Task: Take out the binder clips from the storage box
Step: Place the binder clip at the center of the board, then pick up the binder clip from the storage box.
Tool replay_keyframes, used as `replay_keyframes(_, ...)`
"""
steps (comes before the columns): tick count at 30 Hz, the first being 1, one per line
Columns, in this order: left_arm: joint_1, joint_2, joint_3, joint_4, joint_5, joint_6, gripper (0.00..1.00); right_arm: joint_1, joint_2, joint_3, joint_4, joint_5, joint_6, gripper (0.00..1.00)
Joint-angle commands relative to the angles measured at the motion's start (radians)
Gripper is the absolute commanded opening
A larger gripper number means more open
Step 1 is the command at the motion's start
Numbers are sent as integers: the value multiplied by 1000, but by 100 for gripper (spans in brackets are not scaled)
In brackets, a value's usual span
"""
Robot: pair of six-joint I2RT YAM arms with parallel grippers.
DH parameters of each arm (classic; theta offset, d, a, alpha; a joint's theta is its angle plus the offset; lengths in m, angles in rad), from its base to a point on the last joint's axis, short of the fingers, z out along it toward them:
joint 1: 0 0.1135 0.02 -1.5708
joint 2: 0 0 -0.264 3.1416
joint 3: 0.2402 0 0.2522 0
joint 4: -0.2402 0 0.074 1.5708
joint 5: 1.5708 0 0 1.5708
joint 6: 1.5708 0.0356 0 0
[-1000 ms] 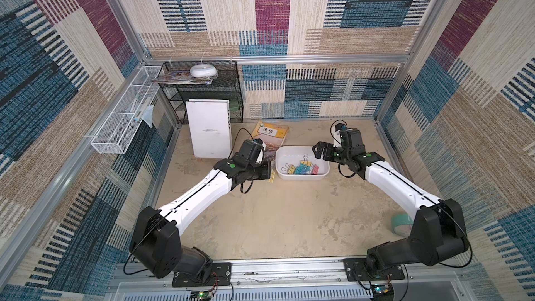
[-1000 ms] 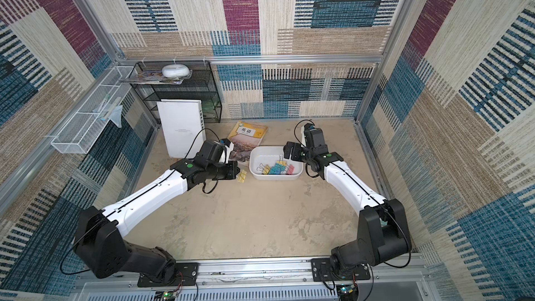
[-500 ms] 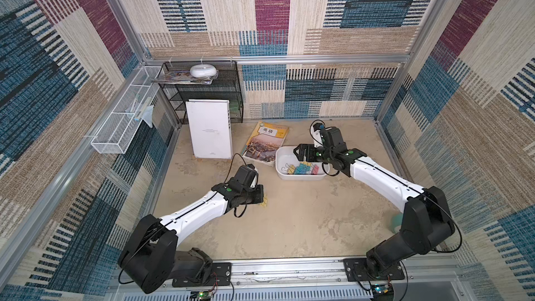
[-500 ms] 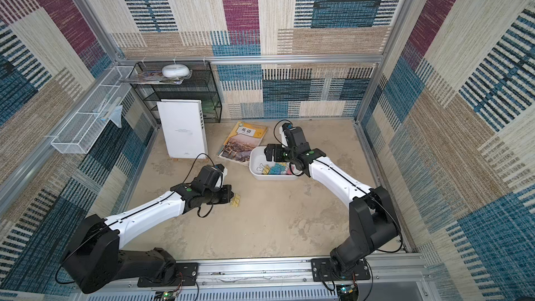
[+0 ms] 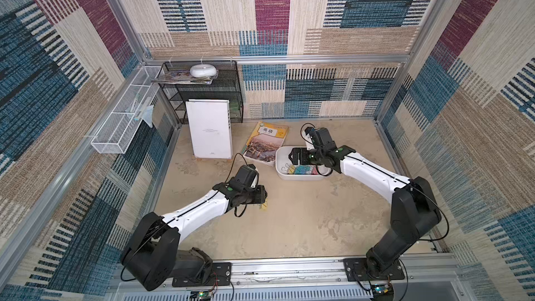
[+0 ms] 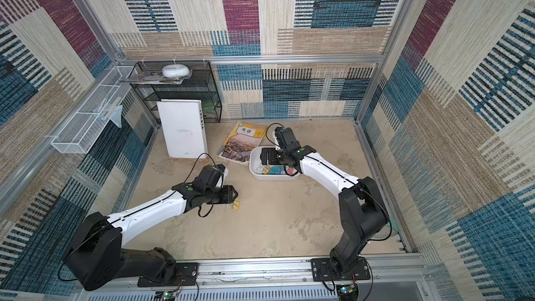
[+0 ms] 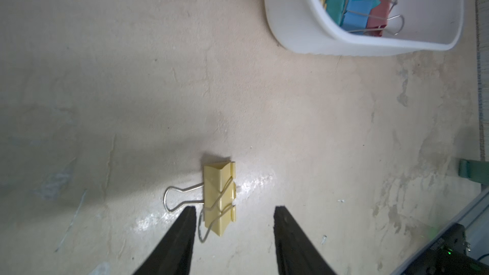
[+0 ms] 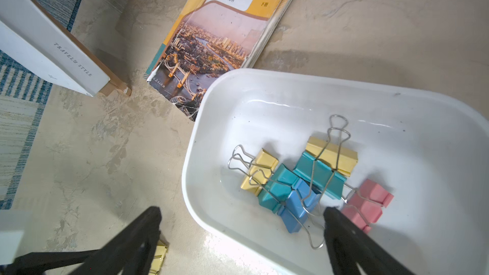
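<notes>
The white storage box (image 5: 298, 177) (image 8: 201, 117) (image 7: 296, 27) stands on the floor right of centre. Several binder clips (image 8: 312, 178) (image 7: 354, 3) lie tangled in it: yellow, teal, blue and pink. One yellow binder clip (image 7: 219, 197) (image 5: 264, 205) (image 6: 236, 203) lies on the floor in front of the box. My left gripper (image 7: 234, 212) (image 5: 262, 195) stands open just over it, and the clip rests free near one finger. My right gripper (image 8: 242, 211) (image 5: 295, 156) hangs wide open over the box's near corner, with one finger above the blue and pink clips and the other outside the rim.
An English textbook (image 5: 266, 143) (image 8: 219, 38) lies flat behind the box, touching its far-left corner. A white book (image 5: 210, 131) stands upright in front of the black mesh shelf (image 5: 208, 91). A white wire basket (image 5: 124, 123) hangs on the left wall.
My left arm swung from beside the box toward the front with the yellow clip, set it on the floor and opened. My right gripper moved left, over the box.
</notes>
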Motion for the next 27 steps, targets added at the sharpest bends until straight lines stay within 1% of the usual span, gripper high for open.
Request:
replay_keyframes(1,-1,-6,69,-53,-24,35,51,1,0,5,-31,25,-17,99)
replay_keyframes(4,0,16,140,-64,-19,44,50,1,-6,2,-42,33,-25,99)
replay_keyframes(7,1,74,221,-67,1,52,48,1,-14,-6,-52,54,-29,99)
replay_keyframes(11,1,189,339,-58,22,57,42,0,-32,-22,-62,77,-31,99)
replay_keyframes(20,2,478,618,-73,102,76,39,-13,-96,-54,-92,179,-7,99)
replay_keyframes(23,3,555,689,-95,123,84,36,-22,-123,-65,-95,184,-5,99)
replay_keyframes(27,4,621,742,-113,139,91,34,-32,-148,-76,-103,196,-1,99)
